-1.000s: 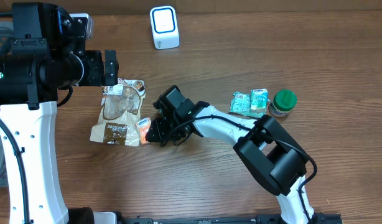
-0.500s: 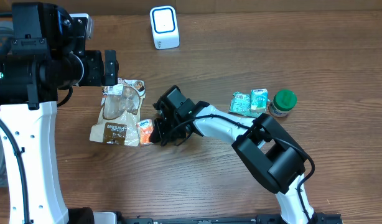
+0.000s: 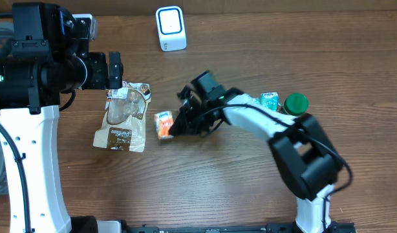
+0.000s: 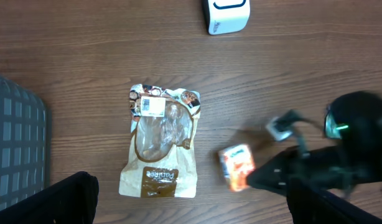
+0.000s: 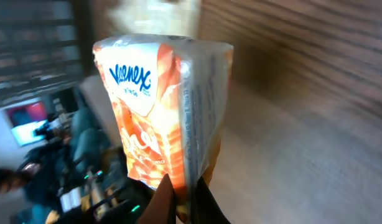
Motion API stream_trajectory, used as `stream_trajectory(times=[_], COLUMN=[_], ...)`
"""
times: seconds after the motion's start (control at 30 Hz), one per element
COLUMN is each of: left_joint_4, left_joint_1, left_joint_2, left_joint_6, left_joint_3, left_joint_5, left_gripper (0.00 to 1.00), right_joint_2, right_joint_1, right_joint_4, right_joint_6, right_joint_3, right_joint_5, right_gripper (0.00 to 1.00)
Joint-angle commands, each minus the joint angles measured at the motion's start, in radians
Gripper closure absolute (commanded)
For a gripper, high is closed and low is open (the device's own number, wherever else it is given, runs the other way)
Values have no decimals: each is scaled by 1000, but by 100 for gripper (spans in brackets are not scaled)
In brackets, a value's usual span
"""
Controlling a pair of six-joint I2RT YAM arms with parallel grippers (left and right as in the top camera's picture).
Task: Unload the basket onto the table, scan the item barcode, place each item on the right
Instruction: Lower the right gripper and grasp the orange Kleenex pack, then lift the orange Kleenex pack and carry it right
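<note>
Overhead: my right gripper [image 3: 177, 124] is clenched on the small orange plastic-wrapped tissue pack [image 3: 163, 124], well apart from the white boxy scanner [image 3: 171, 28]; my left gripper [image 3: 112, 71] hangs spread and empty. Left wrist: the pack is blurred. Right wrist: fingertips [image 5: 163, 200] pinch only its lower edge, so I judge it may pivot or slip, hiding the barcode.

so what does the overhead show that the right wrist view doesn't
Only the overhead: the white scanner, the brown snack pouch, a teal packet and the green-lidded jar, so you can see where everything lies.
Only the right wrist: the Kleenex logo on the orange tissue pack and, up close, the right claw shut on its lower edge. The background there is a blur.
Both: that pack in the right claw's grip.
</note>
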Motion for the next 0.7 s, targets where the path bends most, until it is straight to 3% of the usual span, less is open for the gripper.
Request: stream_trajectory(times=[0.0, 0.37, 0.67], left_joint_4=[1, 1, 1], left_joint_1=[3, 3, 3], left_joint_2=[-4, -4, -4], left_joint_6=[-2, -3, -2], left_joint_3=[12, 12, 12], left_joint_5=[-3, -3, -3], left_gripper=[0, 0, 0], right_joint_2=[-102, -140, -140], right_joint_1=[-57, -269, -353], right_joint_4=[-19, -37, -38], right_joint_6=[-104, -186, -185], right_joint_3=[-2, -2, -2], right_joint_5=[-161, -627, -735], right_gripper=[96, 96, 96])
